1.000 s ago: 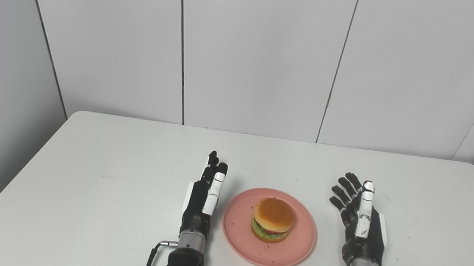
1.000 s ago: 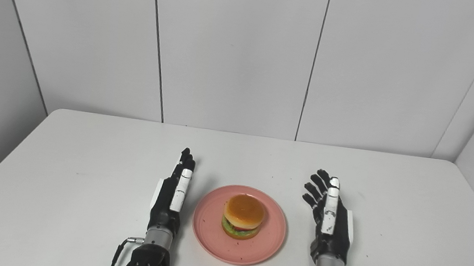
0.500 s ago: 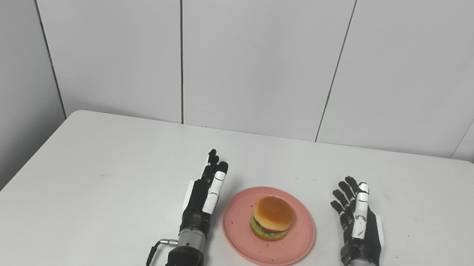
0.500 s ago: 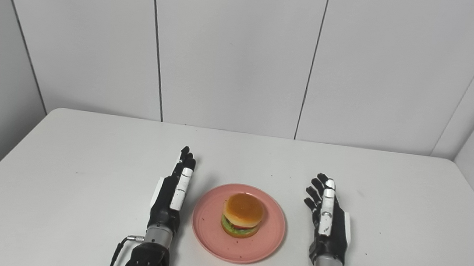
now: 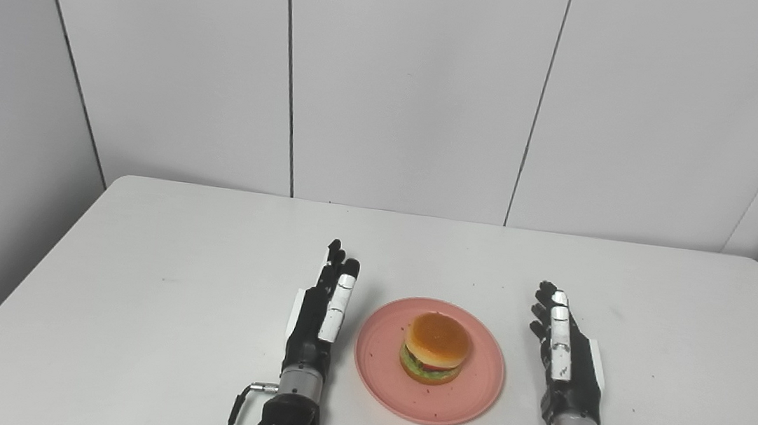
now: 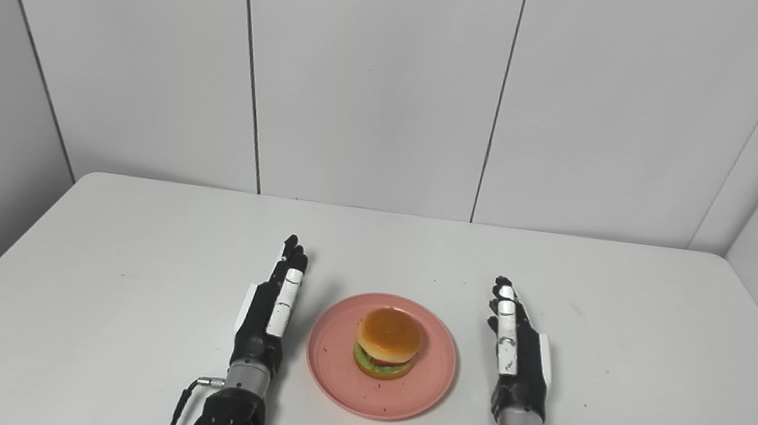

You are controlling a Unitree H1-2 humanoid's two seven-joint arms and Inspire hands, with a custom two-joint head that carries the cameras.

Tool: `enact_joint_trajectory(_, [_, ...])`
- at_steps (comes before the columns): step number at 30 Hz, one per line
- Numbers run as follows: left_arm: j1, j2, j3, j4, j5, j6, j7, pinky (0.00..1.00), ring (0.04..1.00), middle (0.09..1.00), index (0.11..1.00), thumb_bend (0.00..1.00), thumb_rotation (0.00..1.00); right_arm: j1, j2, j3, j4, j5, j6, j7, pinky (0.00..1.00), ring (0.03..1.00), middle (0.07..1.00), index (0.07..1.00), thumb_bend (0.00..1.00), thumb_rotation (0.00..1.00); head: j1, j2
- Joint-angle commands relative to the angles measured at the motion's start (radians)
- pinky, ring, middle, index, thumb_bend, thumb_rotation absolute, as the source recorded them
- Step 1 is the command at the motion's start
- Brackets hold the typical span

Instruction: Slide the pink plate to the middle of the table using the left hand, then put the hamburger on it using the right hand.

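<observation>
A pink plate lies on the white table near the front middle. A hamburger with a tan bun and green lettuce sits on the plate. My left hand stands edge-up just left of the plate, fingers straight, holding nothing. My right hand stands edge-up right of the plate, a gap away, fingers straight, holding nothing. The same scene shows in the right eye view: plate, hamburger, left hand, right hand.
The white table reaches back to a grey panelled wall. Its left and right edges are in view. Nothing else stands on it.
My right hand has turned edge-on, brought its fingers together and drawn slightly back toward me. My left hand shifted a little left. Plate and hamburger stayed put.
</observation>
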State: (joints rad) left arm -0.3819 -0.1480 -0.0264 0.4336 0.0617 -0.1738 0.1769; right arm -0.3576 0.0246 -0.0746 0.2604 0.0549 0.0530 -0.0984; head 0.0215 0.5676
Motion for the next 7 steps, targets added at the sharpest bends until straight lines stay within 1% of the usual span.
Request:
enact_joint_trajectory(1, [0.000, 0.006, 0.001, 0.005, 0.008, -0.021, -0.001, 1.00, 1.000, 1.000, 1.000, 0.81, 0.97, -0.012, -0.004, 0.006, 0.001, 0.001, -0.019, 0.015, 0.98, 0.925, 0.917, 0.885, 0.81, 1.00, 0.001, 0.001])
enact_joint_trajectory(7, [0.006, -0.001, 0.001, -0.004, 0.014, -0.019, 0.010, 1.00, 1.000, 1.000, 1.000, 0.81, 0.98, -0.007, -0.013, 0.014, -0.006, 0.014, -0.010, 0.048, 0.99, 0.941, 0.938, 0.907, 0.81, 1.00, 0.005, 0.003])
